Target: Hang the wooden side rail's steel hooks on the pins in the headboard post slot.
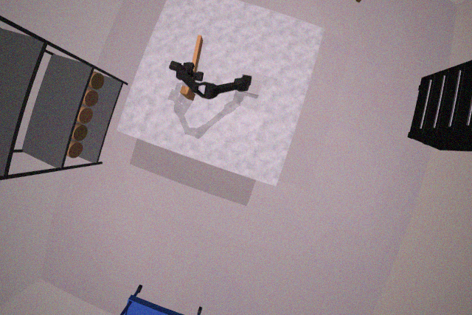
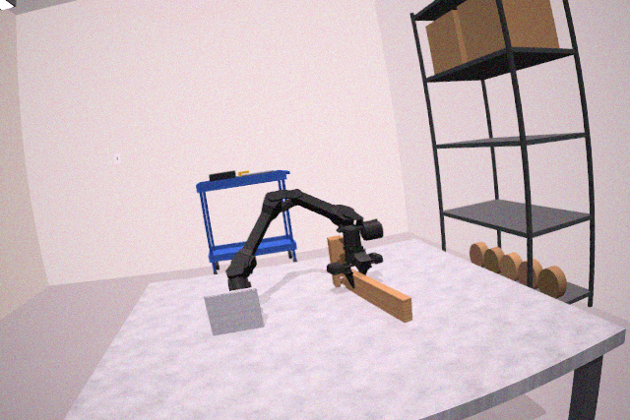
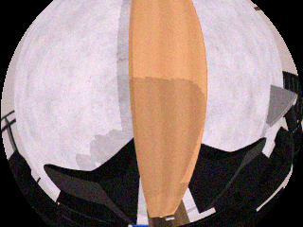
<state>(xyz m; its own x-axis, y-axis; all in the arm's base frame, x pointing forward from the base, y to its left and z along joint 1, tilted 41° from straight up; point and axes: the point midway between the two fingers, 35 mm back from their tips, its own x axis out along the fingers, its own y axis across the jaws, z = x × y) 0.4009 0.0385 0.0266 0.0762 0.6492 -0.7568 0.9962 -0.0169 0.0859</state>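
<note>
On the pale table, the wooden rail is lying lengthwise, with one end close to the post and the other end pointing away from it. The gripper is closed upon the rail: one dark finger is at each side, and the wood is grasped between them, nearer to the post end than to the far end. The post stands upright at this end of the rail. In the wrist view, a small light piece of metal shows there, but I cannot tell if the hooks sit on the pins. The black arm makes a high bend over the table and comes down to the rail from above. Near the foot of the arm, a grey plate stands on the table, well apart from the rail. Beyond the table there are a blue cart and a tall dark shelf, with brown boxes high up and round wooden pieces at the bottom.
</note>
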